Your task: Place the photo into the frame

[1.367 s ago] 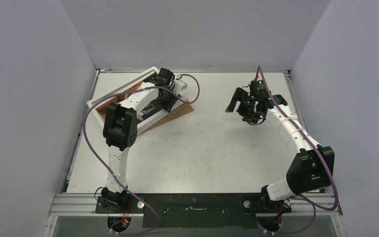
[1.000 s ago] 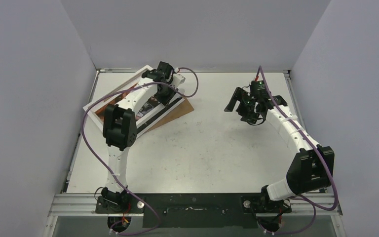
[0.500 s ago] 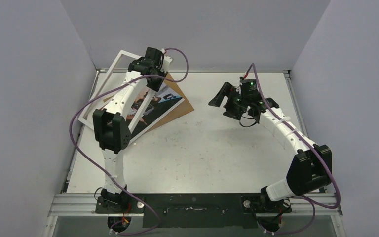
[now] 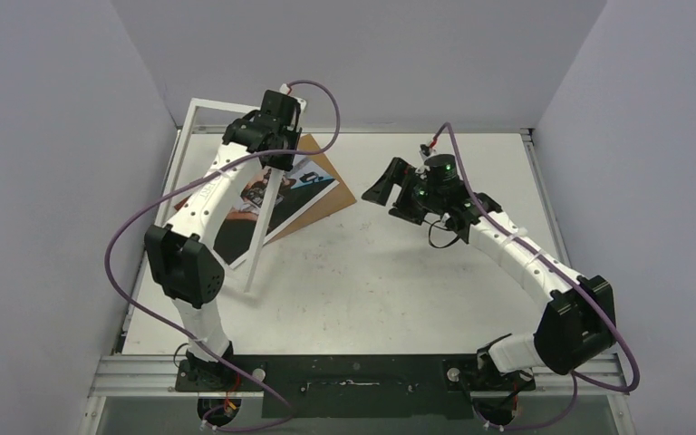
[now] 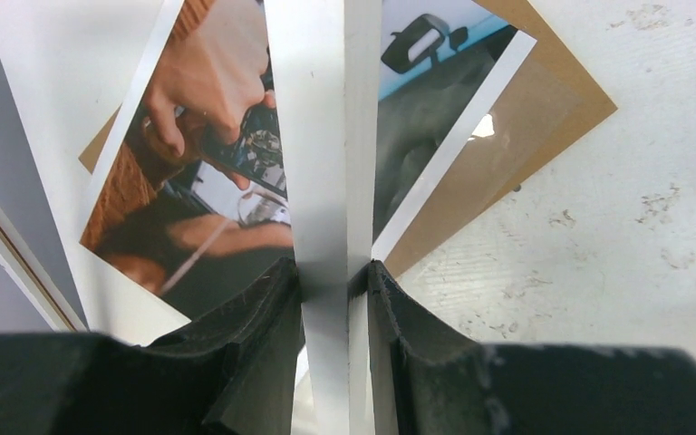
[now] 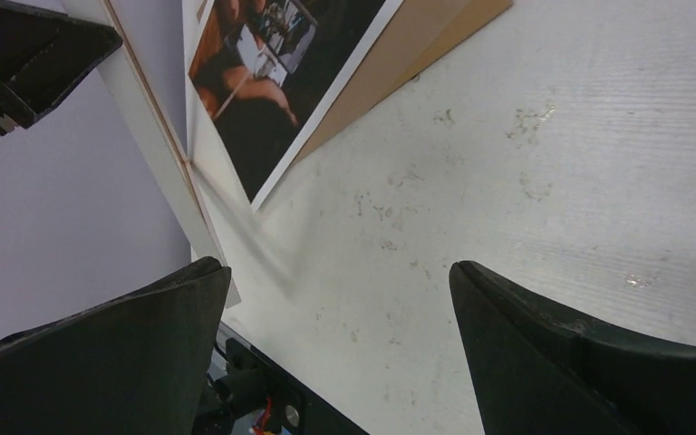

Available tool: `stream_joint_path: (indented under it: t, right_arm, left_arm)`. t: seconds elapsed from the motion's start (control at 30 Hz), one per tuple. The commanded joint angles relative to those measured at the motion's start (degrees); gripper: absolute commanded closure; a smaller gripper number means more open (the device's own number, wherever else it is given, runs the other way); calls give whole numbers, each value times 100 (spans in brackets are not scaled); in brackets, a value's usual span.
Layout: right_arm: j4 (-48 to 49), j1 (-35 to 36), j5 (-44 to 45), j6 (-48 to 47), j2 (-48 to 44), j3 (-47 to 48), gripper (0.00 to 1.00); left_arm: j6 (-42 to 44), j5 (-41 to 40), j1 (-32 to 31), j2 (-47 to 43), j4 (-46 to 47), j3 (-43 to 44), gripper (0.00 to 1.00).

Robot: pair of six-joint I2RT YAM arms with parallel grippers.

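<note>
My left gripper (image 4: 267, 140) is shut on one rail of the frame (image 4: 261, 240). It holds the pale frame tipped up off the table, one end low, near the left wall. In the left wrist view the rail (image 5: 326, 136) runs straight up between the pinching fingertips of that gripper (image 5: 333, 272). The photo (image 4: 299, 192) lies flat below, white-bordered, showing hands in orange and dark tones (image 5: 208, 136). My right gripper (image 4: 388, 193) hovers open and empty, to the right of the photo. Its wrist view shows the gripper (image 6: 333, 272) open over bare table, and the photo (image 6: 272, 100).
A brown hardboard sheet (image 4: 326, 163) lies under the photo, its corner sticking out to the right (image 5: 526, 136). Grey walls close in the table (image 4: 399, 290) on the left, back and right. The left arm's purple cable loops above the frame.
The left gripper has lifted the frame off the photo and board and swung it up on edge. The photo now lies uncovered. The right arm has moved left toward the photo, jaws still open.
</note>
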Motion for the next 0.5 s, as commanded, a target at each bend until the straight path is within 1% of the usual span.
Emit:
stream_joint_path:
  t: [0.0,0.1,0.2,0.33,0.4,0.47]
  right_arm:
    - [794,501,213,-198,-265,-47,3]
    - [1403,942,293,-284,-273,-109,2]
    - [1964,1502,594,-416,-159,-68,0]
    - [2414,2279,1342,-501,395,240,0]
    - [2536,2633,1748,-366,753,405,0]
    - [2707,2847,1943,-205,1028,539,0]
  left_arm:
    - [-579,-522,-53,-780,104,-161,100]
    - [-758,-454,-53,-993,-22,-269,100]
    - [-956,-346,-46,-1186,-157,-351,100]
    - [-1292,-173,-39,-1394,-282,-441,100]
    - [-1430,-118,-35,-1458,-344,-487,100]
    - [-1539,-59,-35,-1520,-378,-548,100]
